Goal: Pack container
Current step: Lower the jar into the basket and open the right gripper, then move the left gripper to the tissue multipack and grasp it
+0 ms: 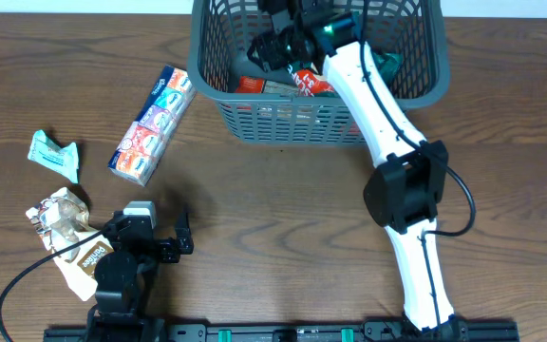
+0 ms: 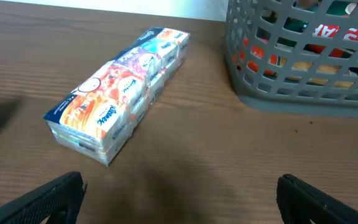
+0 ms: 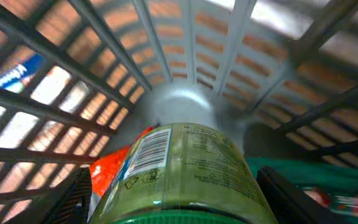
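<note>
Container: the dark grey slotted basket (image 1: 283, 123) stands at the far edge of the wooden table (image 1: 283, 218), right of centre, with the right arm reaching down into it.
Container, left wrist view: its lattice wall (image 2: 291, 93) fills the upper right, with red and cream packaging showing through the slots.
Container, right wrist view: the ribs of the basket (image 3: 185, 37) curve close around the camera.
Right gripper: the right gripper (image 1: 266, 47) is well above the floor inside the basket, near its left wall. Its fingers (image 3: 79, 196) press both sides of a green canister with a barcode label (image 3: 185, 168), held at a middling spread.
Basket contents: red snack packets (image 1: 302, 84) lie on the floor. One orange-red packet (image 3: 104, 171) sits just beside the canister.
Left gripper: the left gripper (image 1: 160, 223) is over the near left of the table, well apart from the basket. Its fingers (image 2: 48, 199) are spread wide with nothing between them.
Tissue multipack: the long pack of pocket tissues (image 1: 153, 123) lies diagonally on the table, left of the basket and clear of it. From the left wrist it lies ahead of the open fingers (image 2: 120, 93).
Teal packet: the teal packet (image 1: 53, 152) lies crumpled at the far left.
Other packets: cream-and-brown packets (image 1: 65, 223) lie crumpled just beside the left arm.
</note>
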### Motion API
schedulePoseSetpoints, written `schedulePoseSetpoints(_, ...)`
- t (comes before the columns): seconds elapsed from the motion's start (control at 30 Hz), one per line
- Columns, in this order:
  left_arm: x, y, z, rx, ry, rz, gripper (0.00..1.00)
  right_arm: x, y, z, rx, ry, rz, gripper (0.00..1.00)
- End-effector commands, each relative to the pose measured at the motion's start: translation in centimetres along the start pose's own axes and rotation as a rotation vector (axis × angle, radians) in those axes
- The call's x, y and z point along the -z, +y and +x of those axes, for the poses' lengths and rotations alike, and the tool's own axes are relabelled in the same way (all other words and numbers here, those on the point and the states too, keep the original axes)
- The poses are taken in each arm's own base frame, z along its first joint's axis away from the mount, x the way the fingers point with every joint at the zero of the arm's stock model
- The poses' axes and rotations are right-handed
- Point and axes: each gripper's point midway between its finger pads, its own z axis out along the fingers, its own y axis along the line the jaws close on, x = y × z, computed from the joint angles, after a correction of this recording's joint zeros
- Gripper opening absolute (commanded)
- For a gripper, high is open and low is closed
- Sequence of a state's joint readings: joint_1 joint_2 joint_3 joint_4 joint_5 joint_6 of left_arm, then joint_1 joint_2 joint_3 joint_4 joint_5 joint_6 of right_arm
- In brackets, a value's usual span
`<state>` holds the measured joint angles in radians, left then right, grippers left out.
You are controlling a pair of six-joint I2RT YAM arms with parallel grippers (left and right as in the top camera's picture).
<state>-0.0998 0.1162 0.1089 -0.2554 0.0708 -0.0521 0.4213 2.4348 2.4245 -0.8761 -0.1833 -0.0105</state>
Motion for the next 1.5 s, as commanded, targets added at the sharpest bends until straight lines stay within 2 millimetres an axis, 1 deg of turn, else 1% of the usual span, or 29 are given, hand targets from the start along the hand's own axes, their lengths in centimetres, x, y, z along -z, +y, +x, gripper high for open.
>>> schedulePoseSetpoints(0.0, 0.3, 0.2, -1.1, 0.007, -0.025, -0.012, 0.99, 0.1, 0.1, -0.4, -0.011, -0.009, 0.000, 0.37)
schedulePoseSetpoints(0.03, 0.3, 0.2, -1.1, 0.007, -0.025, -0.012, 0.98, 0.1, -0.1, -0.4, -0.012, -0.010, 0.001, 0.38)
schedulePoseSetpoints(0.07, 0.3, 0.2, -1.1, 0.007, -0.025, -0.012, 0.98, 0.1, -0.1, -0.4, -0.013, -0.011, 0.002, 0.44)
schedulePoseSetpoints(0.17, 0.3, 0.2, -1.1, 0.007, -0.025, -0.012, 0.99, 0.2, -0.4, -0.3, -0.018, -0.007, 0.004, 0.82)
schedulePoseSetpoints(0.2, 0.3, 0.2, -1.1, 0.007, -0.025, -0.012, 0.99, 0.2, -0.5, -0.2, -0.019, -0.003, 0.005, 0.91)
schedulePoseSetpoints(0.27, 0.3, 0.2, -1.1, 0.007, -0.025, -0.012, 0.98, 0.2, -0.5, 0.0, -0.017, 0.003, 0.005, 0.98)
schedulePoseSetpoints(0.3, 0.3, 0.2, -1.1, 0.007, -0.025, -0.012, 0.99, 0.2, -0.6, 0.0, -0.017, 0.004, 0.006, 0.99)
schedulePoseSetpoints(0.47, 0.3, 0.2, -1.1, 0.007, -0.026, -0.012, 0.99, 0.3, -0.4, 0.5, -0.018, 0.026, -0.003, 0.99)
schedulePoseSetpoints(0.53, 0.3, 0.2, -1.1, 0.006, -0.026, -0.013, 0.99, 1.0, -0.2, 0.6, -0.009, 0.038, -0.007, 0.99)
schedulePoseSetpoints(0.57, 0.3, 0.2, -1.1, 0.007, -0.026, -0.012, 0.99, 1.8, 0.0, 0.3, 0.009, 0.036, -0.007, 0.99)
schedulePoseSetpoints(0.63, 0.3, 0.2, -1.1, 0.009, -0.028, -0.012, 0.99, 4.1, 0.4, -0.7, 0.039, 0.019, -0.006, 0.99)
schedulePoseSetpoints(0.67, 0.4, 0.1, -1.5, 0.031, -0.040, -0.010, 0.99, 5.4, 0.5, -1.3, 0.053, 0.005, -0.003, 0.99)
schedulePoseSetpoints(0.73, 0.8, 0.0, -2.7, 0.061, -0.068, -0.005, 0.99, 9.2, 0.8, -3.1, 0.083, -0.045, 0.009, 0.99)
schedulePoseSetpoints(0.8, 1.8, -0.2, -5.0, 0.063, -0.106, -0.005, 0.98, 13.8, 0.3, -5.2, 0.089, -0.121, 0.046, 0.99)
schedulePoseSetpoints(0.87, 3.4, 0.4, -7.5, 0.067, -0.122, -0.057, 0.99, 18.9, -0.8, -7.2, 0.083, -0.221, 0.091, 0.99)
schedulePoseSetpoints(0.9, 4.1, 0.7, -8.7, 0.068, -0.120, -0.088, 0.99, 21.2, -1.4, -8.0, 0.074, -0.265, 0.109, 0.99)
schedulePoseSetpoints(0.93, 4.8, 1.1, -9.9, 0.069, -0.114, -0.117, 0.98, 23.9, -2.3, -8.7, 0.057, -0.317, 0.132, 0.99)
schedulePoseSetpoints(1.0, 6.1, 1.4, -12.7, 0.067, -0.085, -0.164, 0.98, 29.1, -4.7, -9.3, -0.005, -0.405, 0.185, 0.99)
schedulePoseSetpoints(1.03, 6.5, 1.4, -13.9, 0.063, -0.066, -0.172, 0.98, 31.0, -6.0, -9.2, -0.041, -0.431, 0.212, 0.99)
schedulePoseSetpoints(1.07, 6.7, 1.2, -15.4, 0.060, -0.040, -0.179, 0.98, 33.4, -7.9, -8.8, -0.099, -0.458, 0.250, 0.99)
schedulePoseSetpoints(1.1, 6.7, 1.1, -16.6, 0.058, -0.012, -0.183, 0.98, 34.7, -9.1, -8.3, -0.138, -0.470, 0.274, 0.99)
schedulePoseSetpoints(1.13, 6.5, 0.9, -18.0, 0.055, 0.029, -0.189, 0.98, 36.6, -11.1, -7.3, -0.202, -0.478, 0.314, 0.99)
schedulePoseSetpoints(1.17, 6.2, 0.8, -19.3, 0.052, 0.076, -0.195, 0.98, 38.2, -13.4, -5.8, -0.281, -0.474, 0.355, 0.99)
schedulePoseSetpoints(1.23, 5.3, 0.6, -21.1, 0.034, 0.166, -0.207, 0.98, 39.8, -16.7, -3.1, -0.414, -0.445, 0.409, 0.99)
schedulePoseSetpoints(1.3, 3.9, 0.6, -22.7, 0.019, 0.268, -0.225, 0.98, 40.6, -19.5, 0.0, -0.545, -0.394, 0.452, 0.99)
schedulePoseSetpoints(1.37, 2.4, 1.2, -24.0, 0.018, 0.359, -0.256, 0.98, 40.7, -21.7, 3.2, -0.668, -0.324, 0.483, 0.99)
schedulePoseSetpoints(1.4, 1.5, 1.8, -24.5, 0.019, 0.407, -0.276, 0.98, 40.5, -22.5, 4.6, -0.709, -0.287, 0.495, 0.99)
schedulePoseSetpoints(1.47, -0.2, 3.0, -25.3, 0.028, 0.483, -0.304, 0.98, 40.0, -23.5, 6.8, -0.766, -0.219, 0.504, 0.99)
